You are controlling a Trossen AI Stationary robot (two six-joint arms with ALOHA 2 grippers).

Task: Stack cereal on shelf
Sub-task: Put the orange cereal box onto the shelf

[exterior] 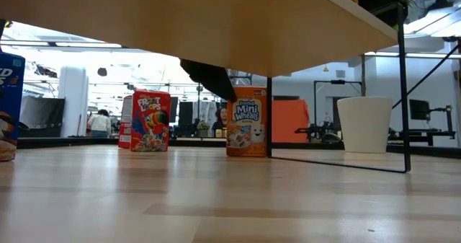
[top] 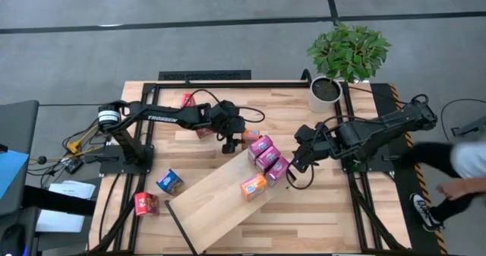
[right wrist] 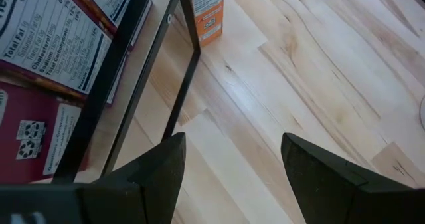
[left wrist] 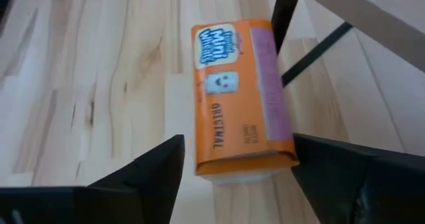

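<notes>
My left gripper point(top: 230, 142) point(left wrist: 237, 141) is open over the table's middle. Its fingers stand on either side of an upright orange cereal box point(left wrist: 239, 98) point(top: 251, 134) point(exterior: 247, 120) without touching it. The shelf point(top: 216, 203), a pale board on black frame legs, runs slantwise from the near side toward the middle. On it sit three magenta boxes point(top: 267, 158) and an orange box point(top: 253, 186). On the table stand a blue box point(top: 169, 181) and red boxes point(top: 146, 203) point(top: 203, 131) point(top: 187, 100). My right gripper point(top: 296, 167) point(right wrist: 232, 139) is open beside the shelf's right end, above bare tabletop.
A white pot point(top: 325, 93) with a green plant stands at the table's far right. The shelf's black frame leg point(right wrist: 189, 58) is close to my right gripper. In the low view the board point(exterior: 216, 19) spans overhead. A person point(top: 463, 165) is beyond the table's right edge.
</notes>
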